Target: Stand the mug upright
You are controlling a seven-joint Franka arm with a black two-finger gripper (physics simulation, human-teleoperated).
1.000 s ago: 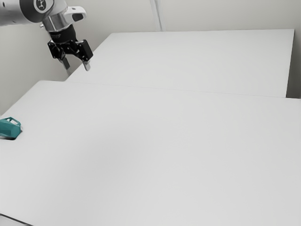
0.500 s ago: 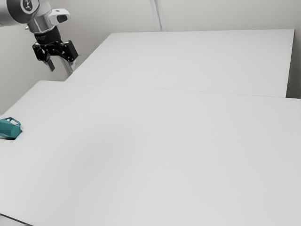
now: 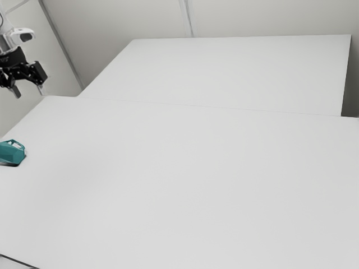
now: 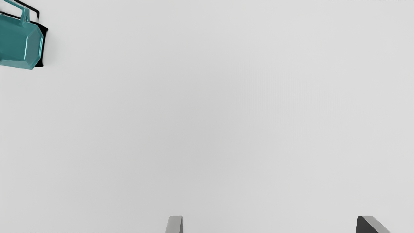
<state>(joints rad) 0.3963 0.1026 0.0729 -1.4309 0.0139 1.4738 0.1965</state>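
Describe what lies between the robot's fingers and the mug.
Bare white tabletop stretches between the open fingers and the teal mug lying on its side, as the wrist view shows.

Bright, diffuse light is covering the table (image 3: 185, 185); faint grey shading is dulling it. The mug (image 4: 13, 38) is glinting along its edges and casting a black shadow.
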